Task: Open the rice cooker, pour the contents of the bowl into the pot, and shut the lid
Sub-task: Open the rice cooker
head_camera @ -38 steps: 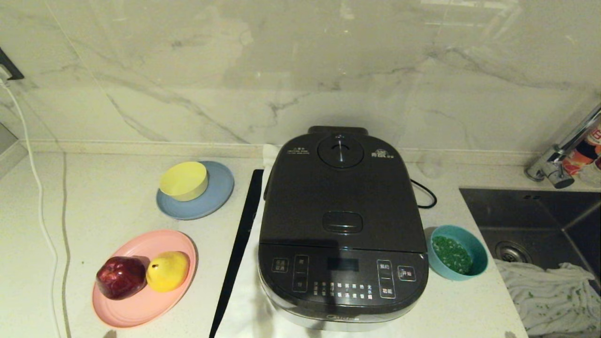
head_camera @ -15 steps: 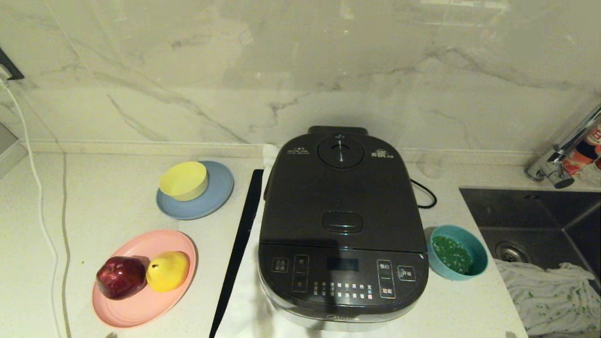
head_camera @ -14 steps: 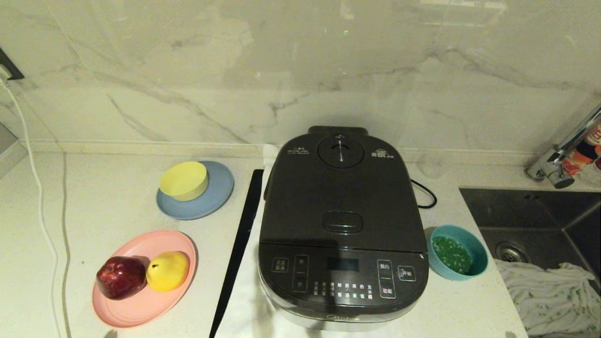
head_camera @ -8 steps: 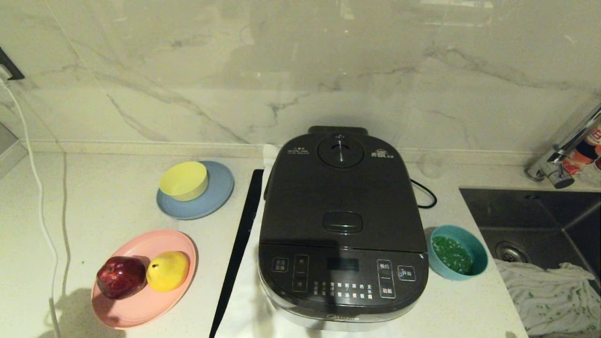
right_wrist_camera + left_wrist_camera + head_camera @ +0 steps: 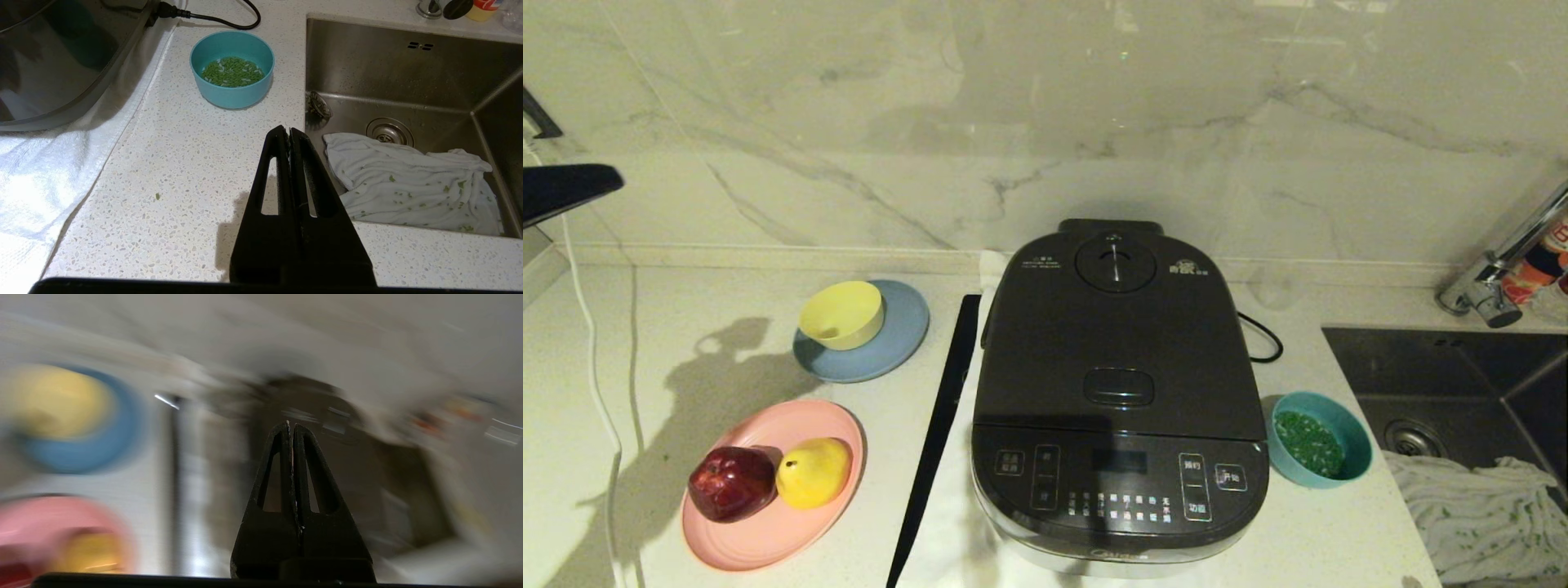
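Step now: the very start. The lid (image 5: 1117, 343) of the rice cooker (image 5: 1117, 400) is down, so opening it comes first.

Left tool: the left tool (image 5: 291, 425) has its two fingers pressed together and holds nothing. In the head view only a dark tip of it shows at the far left edge, up high and well apart from the cooker. Its own view is smeared, but the cooker sits ahead of it.

Right tool: the right tool (image 5: 289, 131) is also pressed together and empty. It hangs over the tabletop (image 5: 196, 163) near the sink (image 5: 408, 81).

The bowl: the bowl (image 5: 231, 69) stands on the tabletop just beside the cooker's right side, ahead of the right tool and apart from it. The contents (image 5: 232, 72) are small green bits inside it.

Next move: I think the left tool must reach the release button (image 5: 1119, 386) on the lid and push it so the lid pops up.

The pot: hidden under the lid.
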Robot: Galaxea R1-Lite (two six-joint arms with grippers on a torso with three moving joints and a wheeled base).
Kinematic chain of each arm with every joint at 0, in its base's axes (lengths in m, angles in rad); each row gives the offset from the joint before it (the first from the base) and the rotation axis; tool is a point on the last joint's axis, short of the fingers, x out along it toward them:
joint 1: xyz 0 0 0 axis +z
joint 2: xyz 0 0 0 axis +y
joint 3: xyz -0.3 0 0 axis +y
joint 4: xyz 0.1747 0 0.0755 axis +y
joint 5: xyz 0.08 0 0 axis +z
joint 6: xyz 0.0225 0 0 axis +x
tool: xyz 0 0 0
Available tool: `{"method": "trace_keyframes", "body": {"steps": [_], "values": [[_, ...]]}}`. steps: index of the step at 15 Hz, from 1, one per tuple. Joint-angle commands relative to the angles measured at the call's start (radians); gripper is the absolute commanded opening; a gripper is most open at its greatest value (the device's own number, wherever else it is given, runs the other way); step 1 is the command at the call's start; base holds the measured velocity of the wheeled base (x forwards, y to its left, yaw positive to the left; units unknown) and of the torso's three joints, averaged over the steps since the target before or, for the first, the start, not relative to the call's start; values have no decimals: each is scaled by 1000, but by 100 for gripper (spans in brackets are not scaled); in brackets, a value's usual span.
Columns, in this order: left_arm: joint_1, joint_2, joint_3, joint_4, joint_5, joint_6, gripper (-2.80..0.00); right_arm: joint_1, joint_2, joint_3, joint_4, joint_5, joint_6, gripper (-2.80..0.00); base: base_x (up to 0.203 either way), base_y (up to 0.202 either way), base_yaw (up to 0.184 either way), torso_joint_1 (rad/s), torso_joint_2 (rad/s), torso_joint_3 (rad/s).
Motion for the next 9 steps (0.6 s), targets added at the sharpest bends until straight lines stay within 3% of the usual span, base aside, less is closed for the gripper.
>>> {"method": "trace_keyframes", "body": {"steps": [1,4,9], "values": [[-135,164,-129,62,-39,-56,-280,0,0,2,0,0,0,-280,0,0,0,0,0,0],[-319,232,-171,121,-33,-90,-280,0,0,2,0,0,0,-280,0,0,0,0,0,0],[-560,300,-131,125,96,-96,-280,0,0,2,0,0,0,-280,0,0,0,0,0,0]]}}
